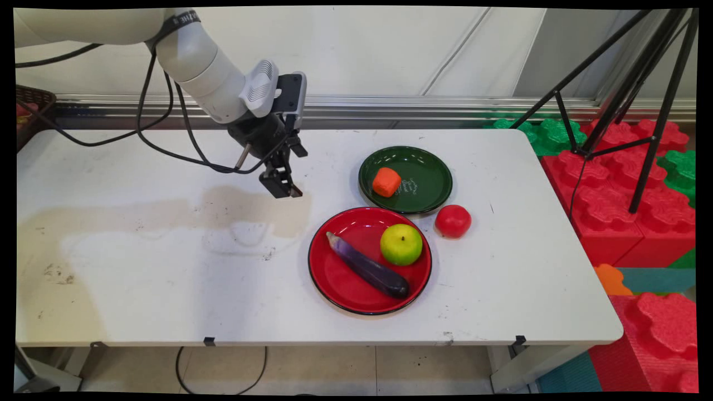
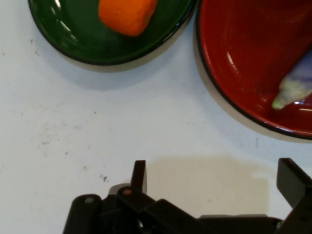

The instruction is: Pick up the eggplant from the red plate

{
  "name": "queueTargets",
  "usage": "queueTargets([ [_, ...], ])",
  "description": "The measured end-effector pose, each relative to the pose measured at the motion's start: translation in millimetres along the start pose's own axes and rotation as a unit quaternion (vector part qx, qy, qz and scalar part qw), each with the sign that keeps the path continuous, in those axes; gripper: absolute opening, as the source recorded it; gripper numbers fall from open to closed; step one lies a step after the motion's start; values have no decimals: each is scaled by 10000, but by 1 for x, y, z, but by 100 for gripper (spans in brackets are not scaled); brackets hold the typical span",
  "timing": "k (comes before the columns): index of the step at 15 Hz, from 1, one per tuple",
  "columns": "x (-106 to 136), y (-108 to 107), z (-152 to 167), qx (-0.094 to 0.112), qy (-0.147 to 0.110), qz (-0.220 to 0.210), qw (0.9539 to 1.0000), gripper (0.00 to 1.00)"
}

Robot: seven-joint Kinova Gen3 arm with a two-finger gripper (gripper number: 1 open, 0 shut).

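The claw hangs empty with its fingers spread apart, above bare worktop just left of the red plate; any descent should keep clear of that plate's rim. The eggplant lies on the red plate beside a green apple, long axis diagonal, pale stem end toward the claw. The green plate behind holds an orange block; a tomato sits on the worktop right of the red plate.

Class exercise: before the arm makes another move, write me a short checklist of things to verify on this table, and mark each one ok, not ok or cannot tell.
1. Hand empty: ok, fingers apart, nothing between them.
2. Hand clear of both plates: ok, over bare table.
3. Eggplant and green apple inside red plate: ok.
4. Orange piece inside green plate: ok.
5. Tomato on a plate: not ok, on the table.
6. Cables clear of objects: ok.
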State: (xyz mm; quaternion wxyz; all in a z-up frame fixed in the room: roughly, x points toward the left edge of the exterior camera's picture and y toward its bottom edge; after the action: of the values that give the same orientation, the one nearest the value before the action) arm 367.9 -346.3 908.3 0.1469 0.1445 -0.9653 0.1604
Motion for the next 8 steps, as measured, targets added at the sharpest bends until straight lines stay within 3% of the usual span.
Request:
queueTargets([
  [8,18,22,-5,-342,126,434,9984,100],
])
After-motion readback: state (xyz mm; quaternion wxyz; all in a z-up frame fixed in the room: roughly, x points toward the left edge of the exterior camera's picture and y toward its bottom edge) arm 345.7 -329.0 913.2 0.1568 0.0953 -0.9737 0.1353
